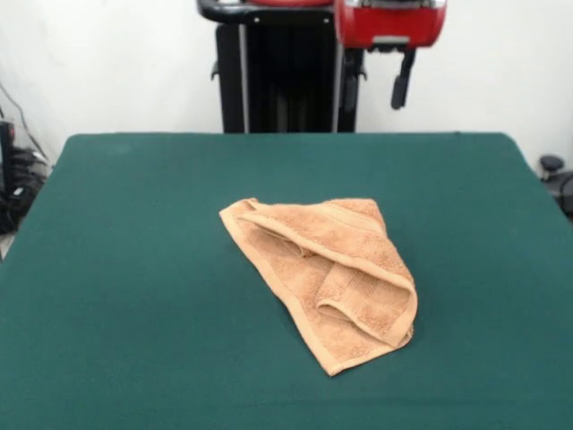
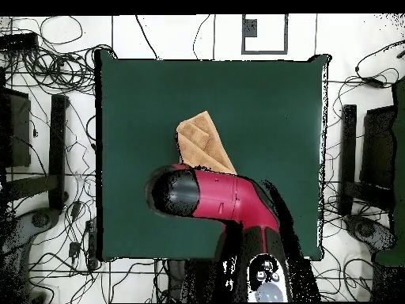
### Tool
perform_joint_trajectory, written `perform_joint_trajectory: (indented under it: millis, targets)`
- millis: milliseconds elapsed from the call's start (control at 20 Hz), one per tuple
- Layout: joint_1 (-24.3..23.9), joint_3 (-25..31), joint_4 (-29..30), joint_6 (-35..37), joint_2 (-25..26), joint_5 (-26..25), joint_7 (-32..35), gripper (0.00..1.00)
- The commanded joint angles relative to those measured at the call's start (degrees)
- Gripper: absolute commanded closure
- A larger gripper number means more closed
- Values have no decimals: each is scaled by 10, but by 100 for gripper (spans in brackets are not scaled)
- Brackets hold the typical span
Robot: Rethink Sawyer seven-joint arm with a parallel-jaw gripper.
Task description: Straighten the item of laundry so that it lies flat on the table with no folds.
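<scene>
The item of laundry [image 1: 327, 273], an orange-tan towel, lies crumpled near the middle of the green table [image 1: 134, 269]. It is folded over itself in several layers, with a border band running along its edges. From overhead the towel [image 2: 202, 142] shows as a narrow folded shape on the table [image 2: 269, 119], and the red and black arm [image 2: 213, 196] covers its end nearest the robot. My gripper [image 1: 398, 90] hangs under the red arm head at the table's far edge. It is well above and behind the towel and holds nothing.
Tangled cables [image 2: 47, 71] lie on the floor round the table. Black stands [image 2: 57, 142] flank it on both sides. Wide stretches of green felt surround the towel on every side.
</scene>
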Motion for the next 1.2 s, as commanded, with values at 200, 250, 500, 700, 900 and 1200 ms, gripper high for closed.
perform_joint_trajectory:
  millis: [200, 250, 500, 700, 900, 1200]
  targets:
    - [11, 24, -55, 7, 60, 7, 97, 0]
    - [11, 23, -58, 5, 63, 6, 97, 0]
    - [14, 24, -79, 15, 75, 7, 96, 0]
    - [13, 25, -104, 20, 94, 7, 93, 0]
    - [13, 27, -128, 20, 114, 6, 91, 0]
    - [1, 42, -154, 18, 146, 13, 79, 0]
